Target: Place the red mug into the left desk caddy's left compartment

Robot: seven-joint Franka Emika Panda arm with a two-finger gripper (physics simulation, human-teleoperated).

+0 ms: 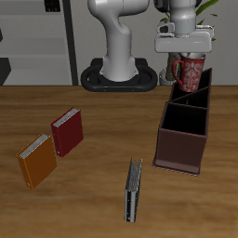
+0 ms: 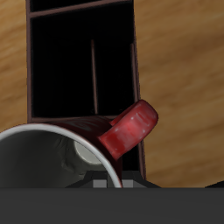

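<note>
The red mug (image 1: 190, 71), white-patterned and white inside, hangs in the air with my gripper (image 1: 189, 58) shut on its rim. It hovers over the far end of the left desk caddy (image 1: 178, 149), a dark maroon box with black dividers, and does not touch it. The wrist view looks down past the mug's white inside (image 2: 48, 171) and its red loop handle (image 2: 129, 129) into the caddy's dark compartments (image 2: 138, 87). I cannot tell from either view which compartment lies directly under the mug. My fingertips are hidden in the wrist view.
A red book (image 1: 67, 131) and an orange book (image 1: 37, 160) lie together on the table away from the caddy. A thin dark book (image 1: 133, 190) lies near the front edge. The robot base (image 1: 119, 72) stands at the back.
</note>
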